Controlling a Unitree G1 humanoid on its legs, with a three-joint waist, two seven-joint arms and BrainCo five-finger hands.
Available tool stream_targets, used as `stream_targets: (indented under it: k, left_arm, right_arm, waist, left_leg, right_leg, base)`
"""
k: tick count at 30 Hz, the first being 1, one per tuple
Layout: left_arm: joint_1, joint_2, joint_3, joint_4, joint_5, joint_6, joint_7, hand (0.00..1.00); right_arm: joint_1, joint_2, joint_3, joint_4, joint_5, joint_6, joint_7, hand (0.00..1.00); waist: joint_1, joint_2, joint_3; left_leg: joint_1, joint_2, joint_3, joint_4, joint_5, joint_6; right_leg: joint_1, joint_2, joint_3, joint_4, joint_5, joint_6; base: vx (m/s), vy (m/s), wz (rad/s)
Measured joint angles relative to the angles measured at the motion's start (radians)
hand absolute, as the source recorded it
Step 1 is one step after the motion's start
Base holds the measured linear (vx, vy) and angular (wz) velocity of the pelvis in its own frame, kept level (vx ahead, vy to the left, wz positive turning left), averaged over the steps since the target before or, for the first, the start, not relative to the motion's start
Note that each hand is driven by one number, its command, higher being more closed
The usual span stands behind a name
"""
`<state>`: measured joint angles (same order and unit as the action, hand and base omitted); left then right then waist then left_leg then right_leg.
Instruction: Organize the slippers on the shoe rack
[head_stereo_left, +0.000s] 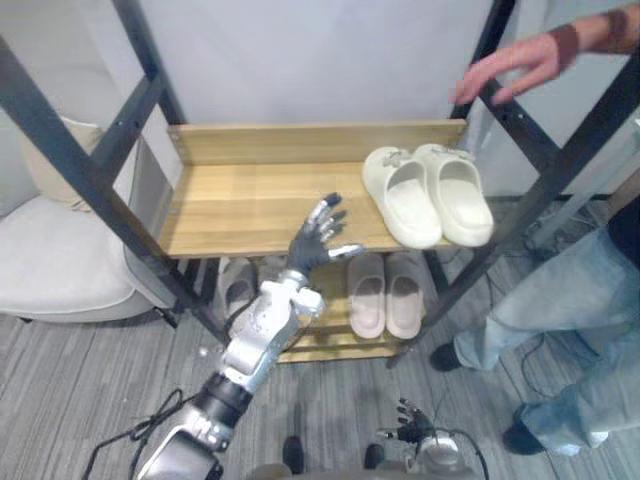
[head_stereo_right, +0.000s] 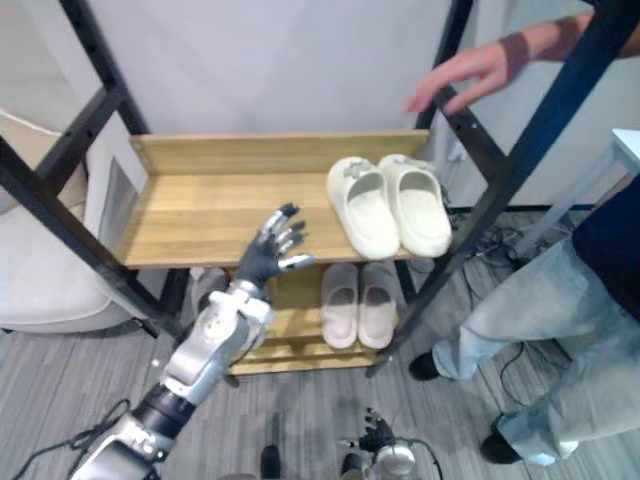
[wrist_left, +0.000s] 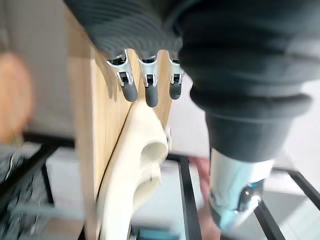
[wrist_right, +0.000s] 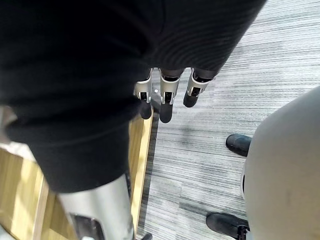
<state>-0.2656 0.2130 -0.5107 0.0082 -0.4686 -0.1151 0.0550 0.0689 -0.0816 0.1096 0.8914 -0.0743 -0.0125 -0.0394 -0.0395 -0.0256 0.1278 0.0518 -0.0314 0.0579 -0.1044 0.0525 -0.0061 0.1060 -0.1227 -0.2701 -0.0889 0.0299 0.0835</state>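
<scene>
A pair of cream slippers (head_stereo_left: 428, 195) stands side by side at the right end of the wooden top shelf (head_stereo_left: 240, 205). My left hand (head_stereo_left: 318, 240) hovers open at the shelf's front edge, just left of the pair and apart from it, fingers spread. In the left wrist view its fingertips (wrist_left: 150, 92) point past a cream slipper (wrist_left: 135, 170). A pale pink pair (head_stereo_left: 385, 292) lies on the lower shelf, with a grey slipper (head_stereo_left: 238, 285) to its left. My right hand (head_stereo_left: 415, 428) hangs low over the floor, fingers (wrist_right: 165, 102) relaxed and empty.
A person's hand (head_stereo_left: 512, 62) reaches in above the rack's right post (head_stereo_left: 520, 130), and the person's jeans-clad legs (head_stereo_left: 545, 310) and dark shoes stand at the right. A light cushioned seat (head_stereo_left: 55, 265) sits left of the rack. Black slanted frame bars (head_stereo_left: 70, 165) flank the shelves.
</scene>
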Motion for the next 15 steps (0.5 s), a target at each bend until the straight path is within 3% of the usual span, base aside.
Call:
stream_targets:
  k: [8,15]
  left_arm:
    - [0.198,0.000,-0.108,-0.013,-0.036,0.021,-0.104,0.00]
    - [0.297,-0.003,-0.089,0.192,0.013,0.046,-0.128,0.00]
  right_arm:
    - [-0.009,-0.004,0.014,0.031,-0.002,-0.008,-0.002,0.00]
    - [-0.010,-0.003,0.021,0.045,-0.003,-0.009,-0.007,0.00]
  waist:
    - [0.018,0.000,-0.001]
    - [0.031,-0.004,-0.010]
  left_leg:
    - [0.001,0.003,-0.017,0.001,0.000,0.000]
    - [0.001,0.001,-0.033,0.001,0.000,0.000]
  right_leg:
    - [0.009,0.003,-0.021,0.000,-0.008,-0.006]
    - [0.016,0.003,-0.033,0.000,-0.012,-0.004]
  base:
    - [0.00,-0.019,0.06]
    - [-0.02,-0.009,0.06]
